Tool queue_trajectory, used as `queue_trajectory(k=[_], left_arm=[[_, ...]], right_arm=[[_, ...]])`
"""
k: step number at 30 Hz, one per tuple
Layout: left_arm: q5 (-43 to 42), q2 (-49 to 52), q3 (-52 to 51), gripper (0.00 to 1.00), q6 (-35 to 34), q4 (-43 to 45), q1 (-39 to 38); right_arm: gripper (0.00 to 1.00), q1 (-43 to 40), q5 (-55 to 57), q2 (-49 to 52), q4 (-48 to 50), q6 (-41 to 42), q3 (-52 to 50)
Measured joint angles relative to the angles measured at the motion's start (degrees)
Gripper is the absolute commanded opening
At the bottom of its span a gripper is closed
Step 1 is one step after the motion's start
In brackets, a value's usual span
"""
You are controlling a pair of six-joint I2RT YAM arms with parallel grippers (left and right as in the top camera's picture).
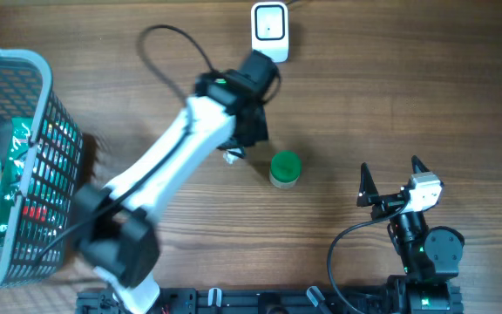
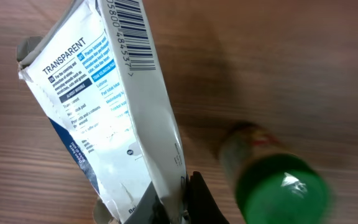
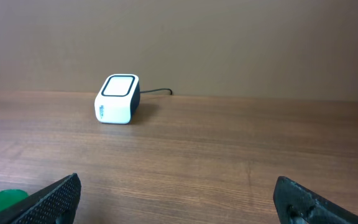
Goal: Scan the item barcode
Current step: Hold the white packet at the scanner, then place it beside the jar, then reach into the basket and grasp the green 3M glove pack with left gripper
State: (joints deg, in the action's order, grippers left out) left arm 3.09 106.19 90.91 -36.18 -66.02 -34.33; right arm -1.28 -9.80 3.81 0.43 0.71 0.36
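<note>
White barcoded packet (image 2: 104,93) is clamped by one end in the closed left hand (image 2: 178,208), near the green-capped bottle (image 1: 285,168) on the surface (image 1: 408,87), apart from the scanner (image 1: 268,30) — right hand (image 1: 390,166) is spread wide.

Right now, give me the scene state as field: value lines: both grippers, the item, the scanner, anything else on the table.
left gripper: shut on the packet
packet: white, printed, held beside the bottle
barcode: on the packet face seen by the left wrist camera
scanner: white, cabled, at the far side of the table
right gripper: open, holding nothing
bottle: green cap, standing on the table between the arms
basket: grey mesh, far left, with items inside
</note>
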Motion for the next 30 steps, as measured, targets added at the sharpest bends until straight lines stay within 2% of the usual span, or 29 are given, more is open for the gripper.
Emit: queue_trajectory(k=[1,2,4,5,6,7,8,11,14,16,19,21,25,28,30], left_arm=[[0.72,4.04,0.00,0.04,0.66,0.02,-1.14],[1.25,7.04,-0.11,0.11,1.25,-0.02,-2.12],[1.70,10.10,-0.37,0.33,1.90,0.00,-3.50],[1.81,10.51,-0.44,0.47,2.08,0.00,-4.20],[1.86,10.45,-0.42,0.68,2.86,0.02,-4.83],[1.99,10.43,-0.42,0.79,3.13,0.00,-5.07],[2.10,10.40,-0.42,0.97,4.33,-0.04,-5.05],[4.04,9.64,1.99,1.00,7.15,-5.38,-3.91],[9.31,3.91,16.11,1.00,8.66,-13.60,0.55],[12.68,-3.56,27.23,1.00,8.92,-14.97,7.08],[16.59,-15.26,32.72,1.00,1.07,-15.69,25.09],[16.59,-19.08,33.09,1.00,-5.49,-19.45,36.89],[11.93,-18.88,30.71,1.00,-15.17,-28.37,62.55],[6.21,-18.67,19.78,1.00,-18.40,-25.00,75.19],[3.54,-18.40,6.23,1.00,-18.84,-18.67,82.55]], right_arm=[[1.00,0.00,0.00,0.00,0.00,0.00,0.00],[0.99,0.00,0.00,0.00,-0.02,0.02,0.00],[1.00,0.00,0.00,0.00,0.00,0.00,0.00],[1.00,0.00,0.00,0.00,0.00,0.00,0.00],[0.99,0.00,0.00,0.00,0.00,0.00,0.00],[1.00,0.00,0.00,0.00,0.00,0.00,0.00],[1.00,0.00,0.00,0.00,0.00,0.00,0.00],[1.00,0.00,0.00,-0.02,-0.02,0.00,0.00],[1.00,0.00,0.00,0.00,-0.04,0.00,0.00],[1.00,0.00,0.00,0.00,-0.02,0.00,0.00],[1.00,0.00,0.00,0.00,-0.02,0.00,0.00],[1.00,0.00,0.00,0.00,-0.02,0.00,0.00],[1.00,0.00,0.00,-0.02,-0.04,0.00,0.00],[1.00,0.00,0.00,0.00,0.00,0.00,0.00],[1.00,0.00,0.02,0.00,0.00,0.02,0.00]])
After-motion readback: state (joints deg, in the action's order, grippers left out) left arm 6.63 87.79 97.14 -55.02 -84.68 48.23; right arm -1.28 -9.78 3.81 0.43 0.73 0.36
